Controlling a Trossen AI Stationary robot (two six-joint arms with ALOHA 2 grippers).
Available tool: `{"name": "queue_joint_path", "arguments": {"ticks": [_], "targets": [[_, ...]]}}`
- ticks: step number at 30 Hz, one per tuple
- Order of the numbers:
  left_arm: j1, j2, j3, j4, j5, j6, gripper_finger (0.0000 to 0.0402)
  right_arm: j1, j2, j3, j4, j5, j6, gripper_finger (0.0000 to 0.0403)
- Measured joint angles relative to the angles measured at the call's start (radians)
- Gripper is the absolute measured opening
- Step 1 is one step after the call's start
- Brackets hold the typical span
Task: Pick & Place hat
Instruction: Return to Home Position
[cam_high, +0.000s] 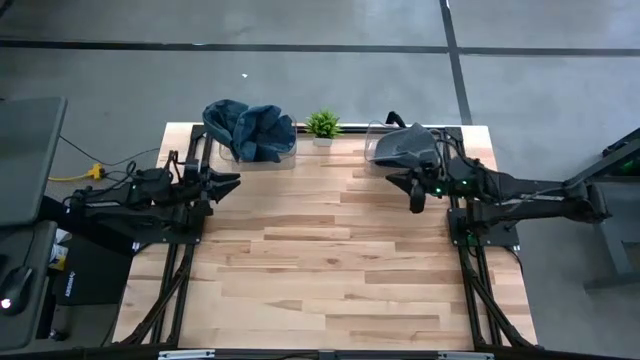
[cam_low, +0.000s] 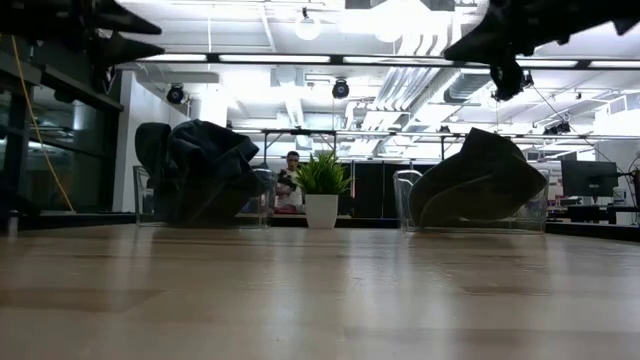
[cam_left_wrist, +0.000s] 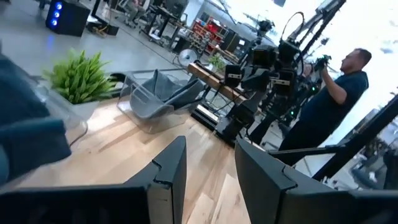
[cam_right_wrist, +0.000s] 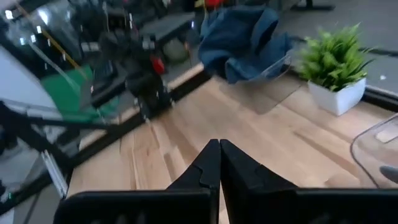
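Two bins, both loaded: blue caps (cam_high: 250, 130) heaped in left bin (cam_high: 290, 156), gray caps (cam_high: 402, 145) in right bin (cam_high: 372, 146), plant (cam_high: 322, 124) between them. Homing likely goes best if each arm draws back to its own side, high enough to miss bin rims. Left gripper (cam_left_wrist: 211, 152), just near of left bin: jaws apart, empty, touching nothing. Right gripper (cam_right_wrist: 219, 146), just near of right bin: jaws together, nothing held.

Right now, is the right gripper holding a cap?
No: in the right wrist view the right gripper is shut with nothing in it, above the bare wood of the table.
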Motion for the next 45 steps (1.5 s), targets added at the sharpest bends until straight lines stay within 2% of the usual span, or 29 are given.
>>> {"name": "queue_joint_path", "arguments": {"ticks": [5,11,19,28,45], "targets": [[0.000,-0.039,-0.065,0.052,-0.003,-0.026,0.0115,0.010,-0.079,-0.072,0.036,0.046,0.023,0.0000],[0.000,-0.041,-0.158,0.122,-0.002,-0.054,0.0115,0.011,-0.106,-0.132,0.050,0.072,0.045,0.0000],[0.000,-0.041,-0.277,0.343,0.011,-0.104,0.0115,0.011,-0.145,-0.184,0.101,0.083,0.057,0.0000],[0.000,-0.041,-0.277,0.292,-0.010,-0.099,0.0115,0.012,-0.256,-0.305,0.206,0.107,0.103,0.0000],[0.000,-0.041,-0.277,0.138,-0.019,-0.101,0.0115,0.013,-0.368,-0.442,0.217,0.162,0.135,0.0000]]}}
